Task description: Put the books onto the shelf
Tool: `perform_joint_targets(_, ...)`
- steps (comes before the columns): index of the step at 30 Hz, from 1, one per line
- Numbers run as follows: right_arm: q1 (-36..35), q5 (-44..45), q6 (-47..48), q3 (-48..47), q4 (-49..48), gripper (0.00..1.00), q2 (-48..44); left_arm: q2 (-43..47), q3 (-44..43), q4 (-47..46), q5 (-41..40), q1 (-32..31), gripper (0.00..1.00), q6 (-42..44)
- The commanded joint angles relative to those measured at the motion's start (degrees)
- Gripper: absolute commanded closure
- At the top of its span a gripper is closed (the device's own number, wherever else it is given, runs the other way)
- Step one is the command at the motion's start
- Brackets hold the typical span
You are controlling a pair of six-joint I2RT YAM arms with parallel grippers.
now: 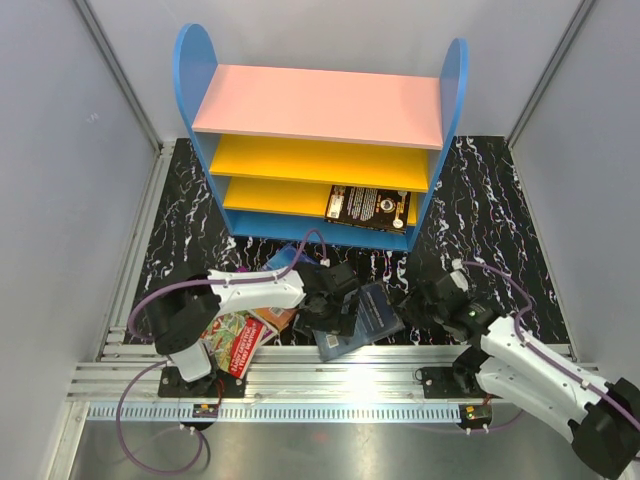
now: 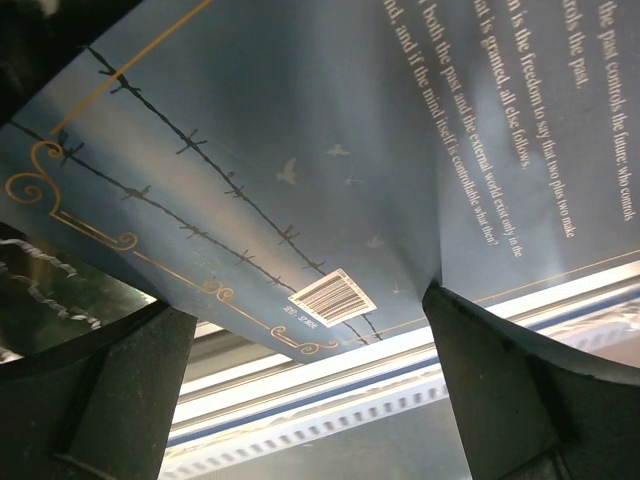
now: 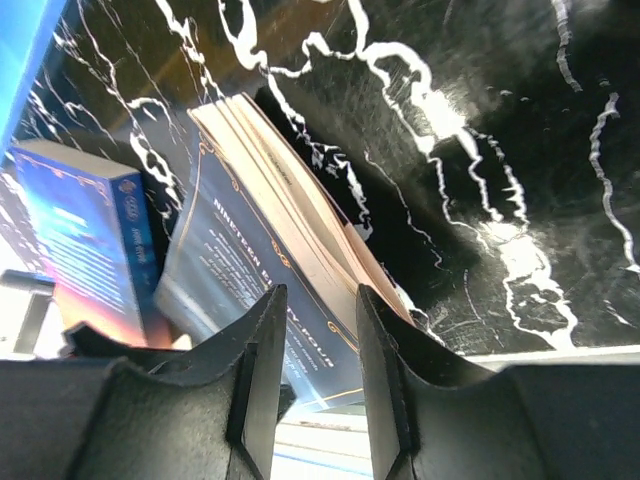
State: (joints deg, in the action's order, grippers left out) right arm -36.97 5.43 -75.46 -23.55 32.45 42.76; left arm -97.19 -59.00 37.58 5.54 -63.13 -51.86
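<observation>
Two arms reach in toward the middle of the black marbled mat [image 1: 480,200], both at the same dark blue book [image 1: 368,318].

Top view:
- Shelf [image 1: 320,105] stands upright at upper centre: blue side panels, pink top board, two yellow boards, blue bottom board.
- One black book with gold ornament [image 1: 368,208] lies on the lower yellow board, at its right end.
- Dark blue book sits on the mat below the shelf, lower centre of frame, between the two grippers.
- Red cartoon book [image 1: 238,340] lies at lower left, partly under the left arm, beside its base.
- Blue-orange book [image 1: 283,260] shows only in slivers around the left arm.

Left gripper [image 1: 335,302]:
- Over the left part of the dark blue book.
- Wrist view: fingers [image 2: 110,400] spread wide at the lower corners of the frame.
- The book's back cover [image 2: 300,150], with barcode and barbed-wire print, fills the view beyond them.
- Contact with the cover cannot be told.

Right gripper [image 1: 415,300]:
- At the book's right edge.
- Wrist view: fingers [image 3: 262,370] drawn close together.
- A corner of the dark blue book [image 3: 250,250] runs down between them, cover toward the left finger, page block toward the right.
- They appear to pinch it.
- The book stands tilted off the mat here.
- The blue-orange book [image 3: 85,250] is just beside it at left of frame, spine showing.
</observation>
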Motion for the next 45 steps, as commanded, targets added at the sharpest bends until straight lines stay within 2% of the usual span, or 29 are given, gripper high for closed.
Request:
perform_joint_targets(1,-6.96,-13.0,-7.07,-4.12,-21.16,0.6,2.05,-1.51,-5.42,-14.2,-1.5,-1.82,0.01,4.39)
perform_joint_targets(6,-10.66,-12.02,-7.94,-8.96,-30.32,0.6,8.56,-0.02,-0.95,-22.09,2.98,-1.82,0.01,4.39)
perform_joint_targets(8,-11.28,-12.11,-8.82,-10.11,-37.16,0.6,10.75,0.85,0.2,-24.38,5.35,-1.82,0.01,5.09)
perform_joint_targets(9,-11.45,-12.11,-9.17,-10.11,-37.19,0.6,11.37,1.03,0.46,-25.01,5.79,-1.82,0.01,5.36)
perform_joint_targets(11,-11.81,-11.93,-9.44,-10.64,-39.3,0.6,13.21,1.12,0.64,-25.63,6.15,-1.82,0.14,5.54)
perform_joint_targets(13,-12.07,-11.85,-8.83,-11.25,-39.04,0.6,14.1,0.25,0.03,-24.75,5.89,-1.9,0.4,5.8)
perform_joint_targets(16,-13.04,-11.24,-8.74,-10.82,-38.25,0.6,14.54,-0.02,-0.76,-22.38,4.48,-1.82,0.65,6.33)
perform_joint_targets(17,-13.21,-10.88,-8.91,-10.64,-37.73,0.6,13.93,0.15,-1.28,-21.86,4.04,-1.82,0.77,6.5)
perform_joint_targets(19,-13.65,-9.75,-9.35,-9.33,-37.11,0.6,13.05,1.12,-1.47,-21.24,3.51,-1.82,0.83,7.2)
perform_joint_targets(23,-14.44,-7.81,-10.67,-7.3,-36.14,0.61,9.89,2.44,-1.55,-21.41,3.42,-1.82,1.0,7.82)
perform_joint_targets(26,-14.88,-7.02,-10.76,-7.56,-32.81,0.61,7.35,3.4,-1.99,-19.05,2.81,-1.82,1.0,8.61)
perform_joint_targets(27,-14.88,-6.75,-10.5,-8.17,-28.1,0.6,6.29,4.02,-1.82,-17.21,1.85,-1.82,0.99,8.96)
perform_joint_targets(29,-14.88,-4.3,-9.88,-9.66,-21.5,0.58,1.99,7.26,-1.21,-15.53,0.27,-1.82,0.77,9.58)
perform_joint_targets(30,-14.88,-1.07,-10.05,-11.24,-12.76,0.54,-0.03,8.49,-0.42,-13.7,-1.83,-1.82,0.42,10.19)
perform_joint_targets(31,-14.88,1.05,-11.8,-12.56,-2.23,0.39,-4.57,11.03,-0.15,-12.02,-3.68,-1.38,0.29,11.41)
perform_joint_targets(32,-14.97,3.16,-13.64,-12.57,-2.13,0.3,-6.88,11.84,-0.15,-12.01,-3.69,-1.2,0.22,11.43)
perform_joint_targets(33,-14.89,6.23,-15.49,-13.01,7.53,0.23,-9.17,12.89,-0.5,-9.74,-5.26,-1.03,0.17,12.82)
perform_joint_targets(34,-14.88,7.39,-16.81,-12.75,11.2,0.18,-13.54,13.51,-0.67,-8.85,-5.62,-0.33,0.11,13.62)
perform_joint_targets(35,-14.88,8.01,-19.09,-12.4,13.93,0.15,-15.58,14.21,-0.76,-8.06,-7.19,0.02,0.09,14.49)
perform_joint_targets(36,-14.88,8.54,-20.15,-11.18,17.61,0.05,-17.52,15.44,-0.68,-7.18,-8.25,0.55,0.07,15.89)
perform_joint_targets(40,-14.88,10.82,-24.73,-10.46,24.75,0.02,-22.72,15.63,0.47,-8.4,-6.07,6.25,0.04,19.42)
perform_joint_targets(42,-14.88,13.19,-26.05,-12.64,28.96,0.01,-21.59,14.49,0.73,-10.24,-3.89,8.02,0.03,21.78)
perform_joint_targets(45,-14.88,14.34,-25.7,-14.93,29.95,0.0,-15.8,11.77,0.38,-13.76,-0.64,10.57,0.04,24.07)
